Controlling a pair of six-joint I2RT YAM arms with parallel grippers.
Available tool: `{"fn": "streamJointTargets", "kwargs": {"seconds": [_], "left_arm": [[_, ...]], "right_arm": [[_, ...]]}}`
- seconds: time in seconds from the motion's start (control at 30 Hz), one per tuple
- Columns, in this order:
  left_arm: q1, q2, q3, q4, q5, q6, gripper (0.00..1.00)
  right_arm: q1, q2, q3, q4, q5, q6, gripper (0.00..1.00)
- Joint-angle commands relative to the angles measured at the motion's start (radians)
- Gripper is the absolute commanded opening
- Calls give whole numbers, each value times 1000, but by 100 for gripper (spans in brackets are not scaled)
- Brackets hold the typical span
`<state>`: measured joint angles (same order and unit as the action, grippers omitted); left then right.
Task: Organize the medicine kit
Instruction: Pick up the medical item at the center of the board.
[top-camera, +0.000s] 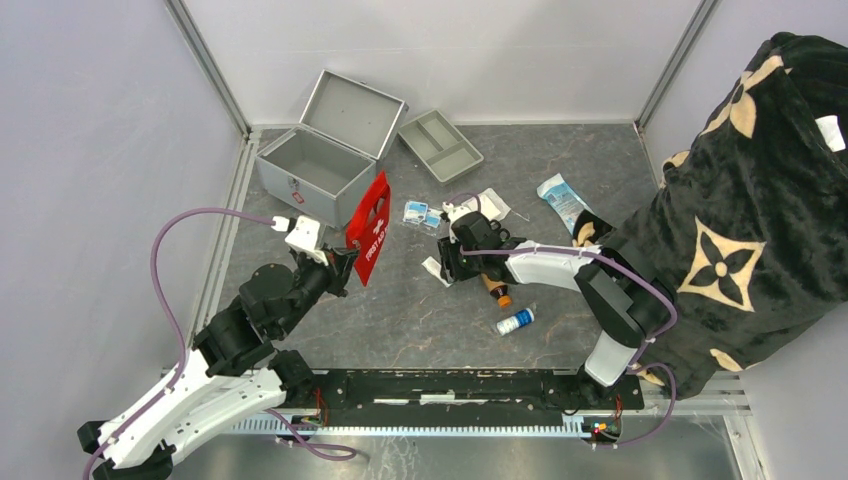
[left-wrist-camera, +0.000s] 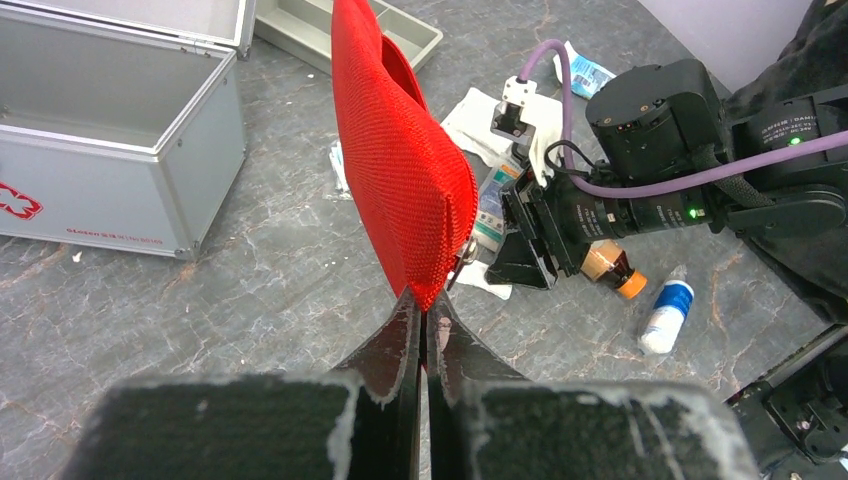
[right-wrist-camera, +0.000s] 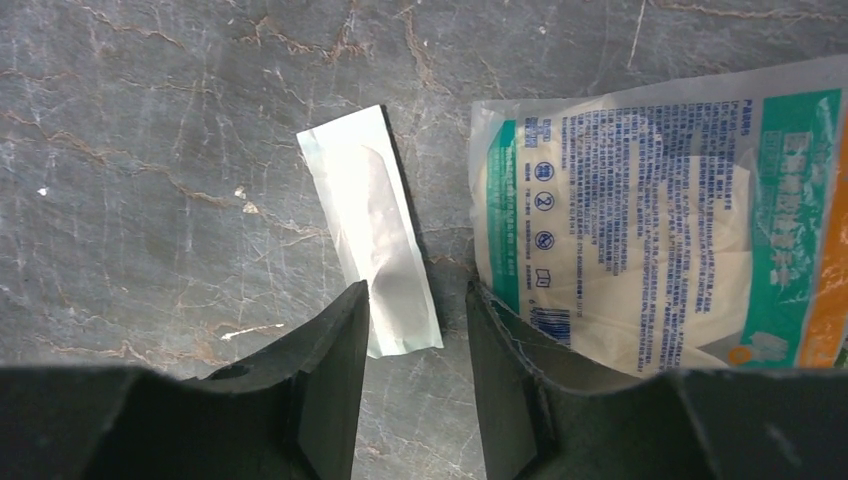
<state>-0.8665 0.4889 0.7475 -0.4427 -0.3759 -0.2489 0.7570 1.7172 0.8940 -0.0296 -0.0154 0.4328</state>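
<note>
Nearest you, the black rail (top-camera: 450, 385) carries both arm bases at the near edge. The table (top-camera: 400, 330) is dark grey, veined like stone, and is closed in by plain pale walls with aluminium posts; a black cloth with cream flower motifs (top-camera: 760, 200) drapes the right side.

A little farther in lies a small white bottle (top-camera: 516, 321). Your left gripper (left-wrist-camera: 425, 310) is clenched on the bottom corner of the red pouch (left-wrist-camera: 400, 170), which stands on edge above it. Your right gripper (right-wrist-camera: 415, 300) is released, with one finger on each side of the near end of a white sachet (right-wrist-camera: 375, 225) and a printed packet (right-wrist-camera: 640, 220) just to its right.

At the far left stands the medicine kit (top-camera: 315, 165) – a boxy silver-grey case, lid tipped back, grey interior showing, red markings on its front wall. The grey tray (top-camera: 440, 145) lies just beside it, to the right.
</note>
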Motion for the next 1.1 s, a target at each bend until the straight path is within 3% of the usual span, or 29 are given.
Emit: {"fn": "streamJointTargets", "kwargs": {"seconds": [0.0, 0.4, 0.63, 0.8, 1.07], "left_arm": [[-4, -2, -2, 30, -14, -4, 2], [-5, 2, -2, 31, -14, 2, 2], [-5, 3, -2, 31, -15, -2, 2], [-5, 6, -4, 37, -15, 2, 2], [-5, 13, -6, 39, -11, 4, 2]], "right_arm": [[-4, 27, 23, -49, 41, -39, 46], [59, 82, 48, -114, 61, -106, 45], [85, 110, 73, -178, 148, -148, 36], [105, 135, 89, -218, 183, -176, 36], [113, 116, 69, -193, 169, -183, 17]]}}
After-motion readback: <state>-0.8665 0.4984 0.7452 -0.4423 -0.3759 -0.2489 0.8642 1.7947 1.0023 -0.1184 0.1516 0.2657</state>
